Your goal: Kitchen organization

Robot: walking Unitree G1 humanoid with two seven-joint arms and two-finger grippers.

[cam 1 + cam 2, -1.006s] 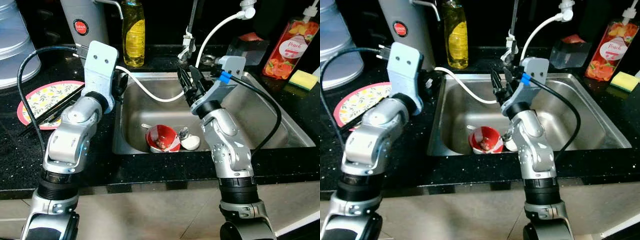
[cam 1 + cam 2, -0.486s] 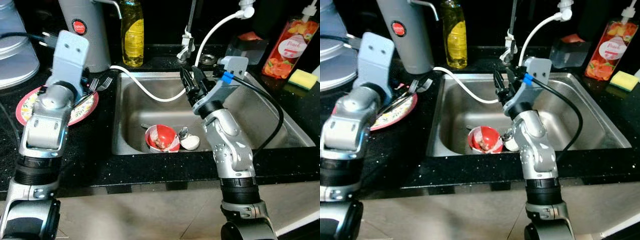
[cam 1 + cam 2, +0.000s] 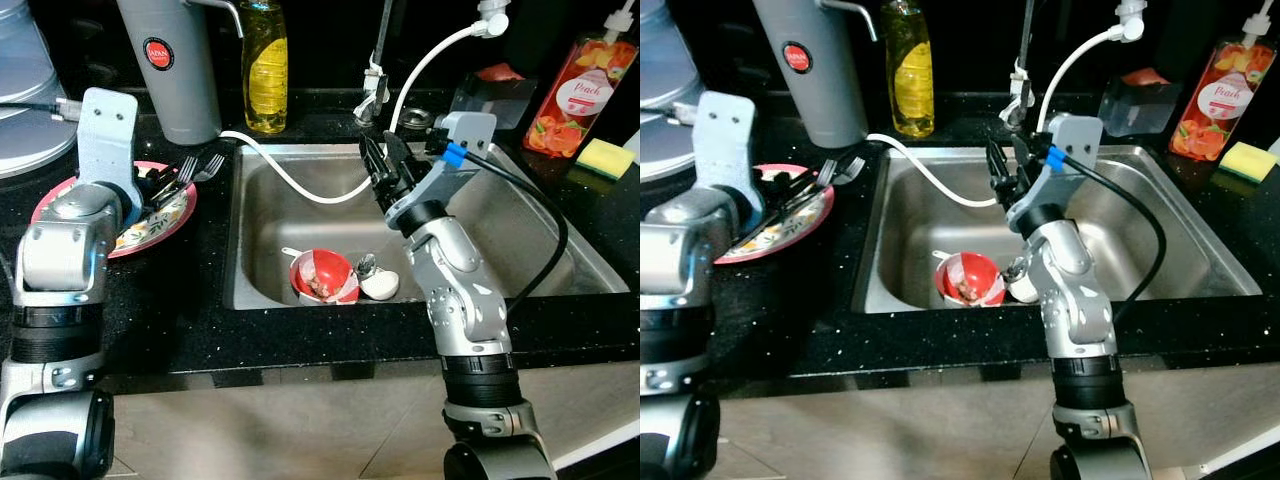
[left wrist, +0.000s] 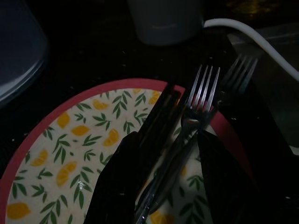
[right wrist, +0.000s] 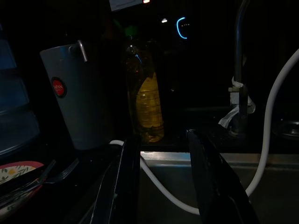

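- Nearest the front wall of the sink (image 3: pixel 300 300), a red bowl (image 3: pixel 325 277) with food scraps lay on the basin floor, and a white spoon-like piece (image 3: pixel 380 286) sat just beside it, touching a metal spoon (image 3: pixel 366 266).
- Over the sink's middle, the right gripper (image 3: pixel 385 172) hung above the basin with its 2 black fingers (image 5: pixel 205 175) parted and nothing between them.
- On the black counter (image 3: pixel 210 250) at the sink's left edge, a pink-rimmed plate (image 4: pixel 70 135) printed with lemons and leaves lay flat.
- 2 forks (image 4: pixel 201 100) lay across the plate, their tines reaching past its rim toward the sink, and dark chopsticks (image 4: pixel 156 123) lay beside them on the plate.
- The left gripper (image 4: pixel 166 186) stood low over the plate, fingers spread, with the fork handles and the chopsticks running between them; whether the fingers touched them could not be told.
- A white hose (image 3: pixel 300 180) curved from the counter's left side over the sink rim and up toward the tap (image 3: pixel 380 60).
- Along the counter's back edge stood a grey jug (image 3: pixel 170 70) with a red round label and a yellow dish-soap bottle (image 3: pixel 266 70) beside it.
- At the far right corner stood a peach-labelled pump bottle (image 3: pixel 580 95), with a yellow sponge (image 3: pixel 606 157) near it.
- A clear blue-tinted container (image 3: pixel 30 90) sat at the far left corner.
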